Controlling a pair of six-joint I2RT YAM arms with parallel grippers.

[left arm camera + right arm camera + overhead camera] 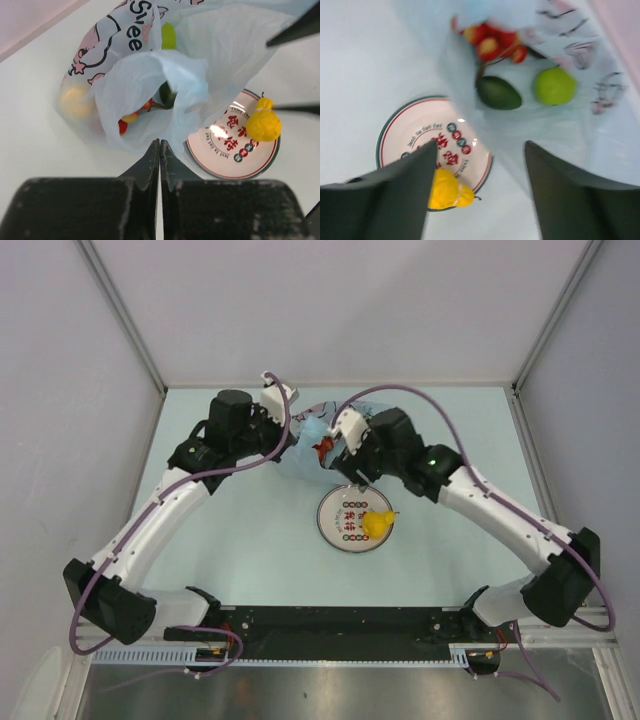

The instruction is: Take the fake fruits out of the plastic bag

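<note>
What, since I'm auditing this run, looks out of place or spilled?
Nothing spilled or damaged. The yellow pear sits at the rim of the plate rather than centred, and the plastic bag overlaps the plate's edge.

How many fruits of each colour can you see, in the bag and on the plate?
Yellow fruit, on the plate: 1
Light green apple, in the plastic bag: 1
Dark green fruit, in the bag: 1
Red berry cluster, in the bag: 1
Orange-yellow fruit, dim through the bag: 1
Total: 5
</note>
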